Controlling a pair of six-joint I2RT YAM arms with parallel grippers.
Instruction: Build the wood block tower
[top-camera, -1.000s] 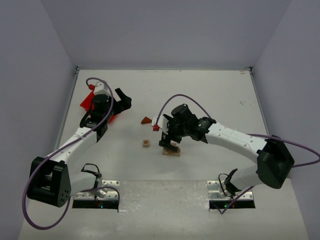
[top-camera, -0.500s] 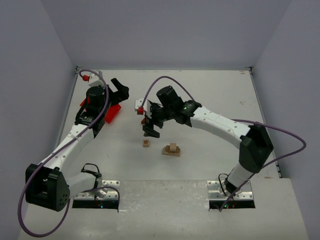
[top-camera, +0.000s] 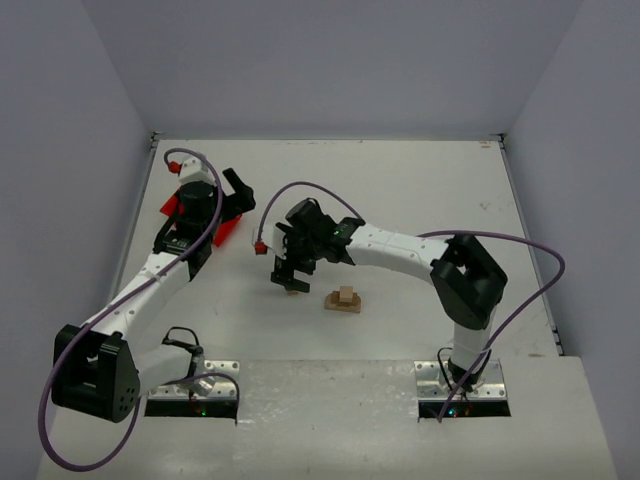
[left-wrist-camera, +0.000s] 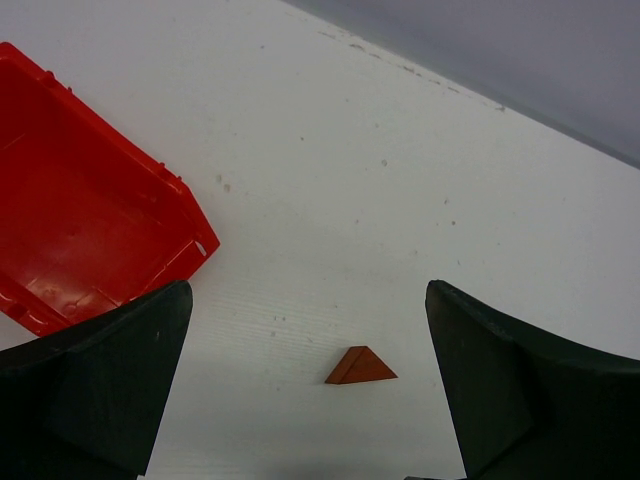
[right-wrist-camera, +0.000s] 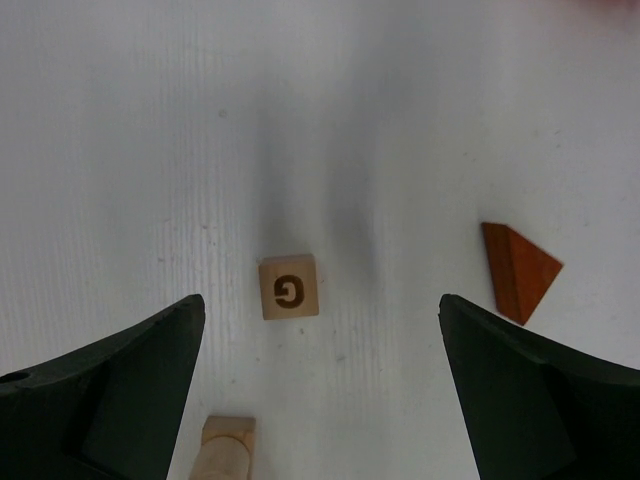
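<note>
Wood, pale tan, makes up most of the tower so far: a flat plank (top-camera: 340, 306) lies near the middle of the white table (top-camera: 420, 190) with another block on it and one light cube (top-camera: 346, 294) sitting on top of that. A second cube (right-wrist-camera: 289, 286), stamped with a dark letter G, lies on the table apart from the plank. The dark reddish-brown triangular roof piece (right-wrist-camera: 517, 270) lies flat by itself, well to one side of that lettered block.

The right gripper (right-wrist-camera: 320, 400) hangs over the lettered block with its fingers spread wide, touching nothing. The left gripper (left-wrist-camera: 310, 400) is likewise spread and empty, just beside the red bin (left-wrist-camera: 90, 220).

A second ago the right gripper stood over the plank. It has since swung across toward the left arm's side and now hides the lettered block from the overhead camera. The left gripper has shifted only slightly, and the plank and its cube have not moved.
</note>
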